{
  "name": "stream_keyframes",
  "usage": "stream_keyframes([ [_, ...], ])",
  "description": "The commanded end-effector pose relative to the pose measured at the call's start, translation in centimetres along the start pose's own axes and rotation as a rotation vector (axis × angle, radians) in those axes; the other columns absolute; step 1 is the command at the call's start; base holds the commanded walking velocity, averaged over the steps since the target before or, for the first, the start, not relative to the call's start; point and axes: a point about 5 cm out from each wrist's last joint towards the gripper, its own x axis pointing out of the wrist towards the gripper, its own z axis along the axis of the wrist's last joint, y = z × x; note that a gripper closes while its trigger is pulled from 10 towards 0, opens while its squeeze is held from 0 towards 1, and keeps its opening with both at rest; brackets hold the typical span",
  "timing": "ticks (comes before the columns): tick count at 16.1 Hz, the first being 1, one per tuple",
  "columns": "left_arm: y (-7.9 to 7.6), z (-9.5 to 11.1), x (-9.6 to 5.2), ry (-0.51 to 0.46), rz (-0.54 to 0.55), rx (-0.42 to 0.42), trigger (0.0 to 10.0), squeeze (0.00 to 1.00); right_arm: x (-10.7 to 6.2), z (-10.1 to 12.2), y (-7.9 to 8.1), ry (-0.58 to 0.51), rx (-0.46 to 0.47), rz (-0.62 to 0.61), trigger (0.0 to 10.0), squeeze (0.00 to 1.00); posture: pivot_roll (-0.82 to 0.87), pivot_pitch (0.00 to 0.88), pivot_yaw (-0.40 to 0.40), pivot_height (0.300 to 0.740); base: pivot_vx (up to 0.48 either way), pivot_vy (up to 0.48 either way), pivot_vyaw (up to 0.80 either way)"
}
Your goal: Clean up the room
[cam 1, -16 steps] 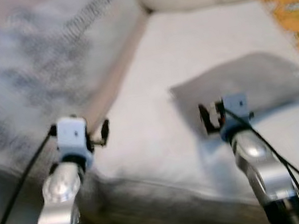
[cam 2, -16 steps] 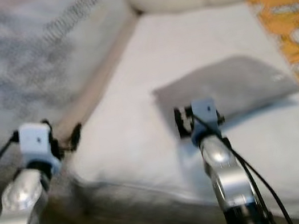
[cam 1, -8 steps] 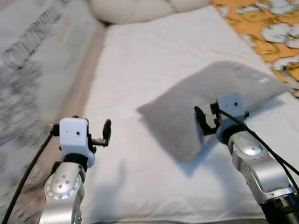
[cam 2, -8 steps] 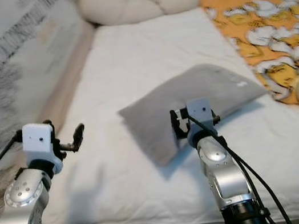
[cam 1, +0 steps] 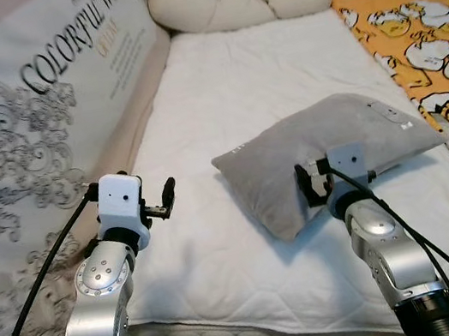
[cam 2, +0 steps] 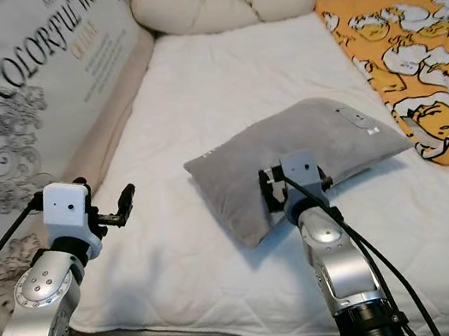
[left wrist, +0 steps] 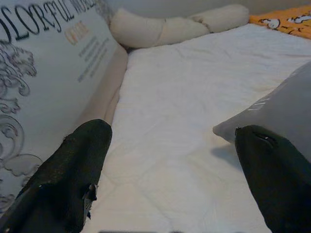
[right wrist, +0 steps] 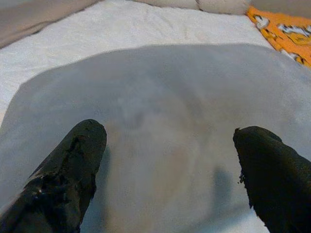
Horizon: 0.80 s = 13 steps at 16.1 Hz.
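Note:
A grey pillow (cam 1: 333, 144) lies askew on the white bed (cam 1: 250, 68), one corner pointing toward me. My right gripper (cam 1: 313, 189) is open at the pillow's near edge. In the right wrist view its black fingers (right wrist: 68, 170) stand wide apart, with the pillow (right wrist: 165, 97) just ahead of them. My left gripper (cam 1: 165, 200) is open and empty over the bed's left side, a short way left of the pillow. The left wrist view has the pillow's corner (left wrist: 277, 107) beside one of its fingers (left wrist: 73, 174).
A cream bolster (cam 1: 222, 7) lies across the far end of the bed. An orange duck-print blanket (cam 1: 423, 37) covers the right side. A tall printed panel (cam 1: 34, 123) reading "COLORFUL WORLD" leans along the left. The bed's front edge (cam 1: 263, 335) is just below my arms.
The whole picture has shifted and sharpened as the camera moved. Both arms keep much the same pose, and the right gripper stays at the pillow's near edge.

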Motion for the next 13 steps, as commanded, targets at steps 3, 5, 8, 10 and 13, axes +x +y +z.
stream_keyframes([
  [3, -0.3, -0.1, -0.2, 0.025, -0.057, 0.057, 10.0, 0.0, 0.2, 0.1, -1.2, 0.013, 0.043, -0.08, 10.0, 1.0, 0.05, 0.0, 0.045, 0.74, 0.0, 0.0, 0.0],
  [5, -0.5, -0.1, -0.4, 0.031, -0.091, 0.082, 10.0, 0.0, 0.0, 0.1, -2.1, -0.005, 0.023, -0.107, 10.0, 1.0, 0.06, 0.0, 0.034, 0.74, 0.0, 0.0, 0.0],
  [8, -0.9, -0.5, -1.5, 0.052, -0.164, 0.09, 10.0, 0.0, -0.6, -1.4, -4.6, 0.06, 0.226, -0.228, 10.0, 1.0, 0.05, 0.0, 0.03, 0.74, 0.0, 0.0, 0.0],
  [10, -1.1, -0.6, -2.2, 0.063, -0.227, 0.09, 10.0, 0.0, -0.9, -3.0, -5.8, 0.149, 0.252, -0.308, 10.0, 1.0, 0.05, 0.0, 0.028, 0.74, 0.0, 0.0, 0.0],
  [13, -1.5, -0.7, -3.1, 0.095, -0.367, 0.095, 10.0, 0.0, -0.6, -4.5, -5.2, 0.226, 0.413, -0.226, 10.0, 1.0, 0.05, 0.0, 0.029, 0.74, 0.0, 0.0, 0.0],
])
